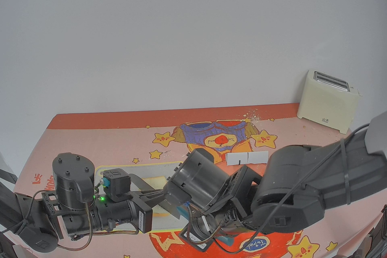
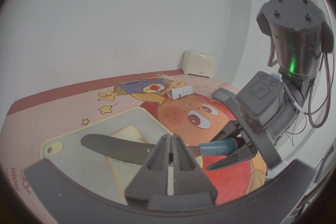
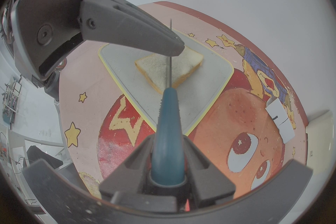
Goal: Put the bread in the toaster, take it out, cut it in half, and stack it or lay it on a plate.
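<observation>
Surface: table w/ printed cartoon mat point(image 1: 100, 138). Pink ground, yellow stars, big orange face, red band along the far edge. Looks smooth and flat. Plain white wall point(image 1: 161, 29) behind, matte.

Cutting board point(image 3: 206, 77): pale grey, thin, rounded corners, yellow rim. Surface is speckled w/ crumbs.

Bread point(image 3: 155, 69): one square slice lying flat on the board, approx. mid-board. White crumb, tan crust.

Knife point(image 3: 168, 123): teal handle, tapered and dimpled; dark blade. Blade is edge-down over the board and runs across the middle of the slice. Can't tell whether it bites in or only rests.

R gripper point(image 3: 168, 151): at the board's near edge, dark fingers clamped tight on the knife handle.

L gripper point(image 2: 171, 151): above the board, over the slice, just beside the blade. Fingers pressed together w/ a hairline gap, nothing seen between them. Tip contact w/ the bread: can't tell.

Toaster point(image 1: 328, 101): cream, boxy, rounded edges, two slots on top. Well apart from the board, beyond it to the right against the wall.

White paper strip point(image 1: 246, 158): folded and standing on the mat, past the board's far right corner.
</observation>
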Controlling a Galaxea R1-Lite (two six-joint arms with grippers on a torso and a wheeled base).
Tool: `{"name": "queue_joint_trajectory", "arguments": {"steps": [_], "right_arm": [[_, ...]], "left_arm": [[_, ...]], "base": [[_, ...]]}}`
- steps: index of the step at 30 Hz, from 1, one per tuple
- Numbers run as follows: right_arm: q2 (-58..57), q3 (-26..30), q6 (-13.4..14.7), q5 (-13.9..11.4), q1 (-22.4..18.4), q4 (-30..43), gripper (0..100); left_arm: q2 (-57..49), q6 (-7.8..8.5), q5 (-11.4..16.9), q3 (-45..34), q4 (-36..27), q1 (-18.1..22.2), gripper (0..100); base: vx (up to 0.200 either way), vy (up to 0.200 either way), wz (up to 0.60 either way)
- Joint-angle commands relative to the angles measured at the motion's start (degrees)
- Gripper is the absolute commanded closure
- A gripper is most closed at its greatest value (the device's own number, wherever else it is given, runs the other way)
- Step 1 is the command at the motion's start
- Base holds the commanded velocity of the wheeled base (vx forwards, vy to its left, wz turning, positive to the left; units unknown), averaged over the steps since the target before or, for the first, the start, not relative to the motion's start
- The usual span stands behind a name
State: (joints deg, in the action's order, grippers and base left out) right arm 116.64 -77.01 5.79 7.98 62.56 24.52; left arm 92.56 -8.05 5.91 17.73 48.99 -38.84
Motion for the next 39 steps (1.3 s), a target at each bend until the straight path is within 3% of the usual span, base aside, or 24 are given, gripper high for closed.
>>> {"name": "queue_joint_trajectory", "arguments": {"steps": [1,39], "right_arm": [[0.1,-0.1,0.0,0.0,0.0,0.0,100],[-0.4,-1.5,-0.1,0.0,-0.2,-0.1,100]], "left_arm": [[0.5,-0.04,0.0,-0.1,-0.3,0.0,100],[1.8,-0.30,-0.1,-2.3,-0.2,0.3,100]], "base": [[0.000,0.000,0.00],[0.000,0.000,0.00]]}}
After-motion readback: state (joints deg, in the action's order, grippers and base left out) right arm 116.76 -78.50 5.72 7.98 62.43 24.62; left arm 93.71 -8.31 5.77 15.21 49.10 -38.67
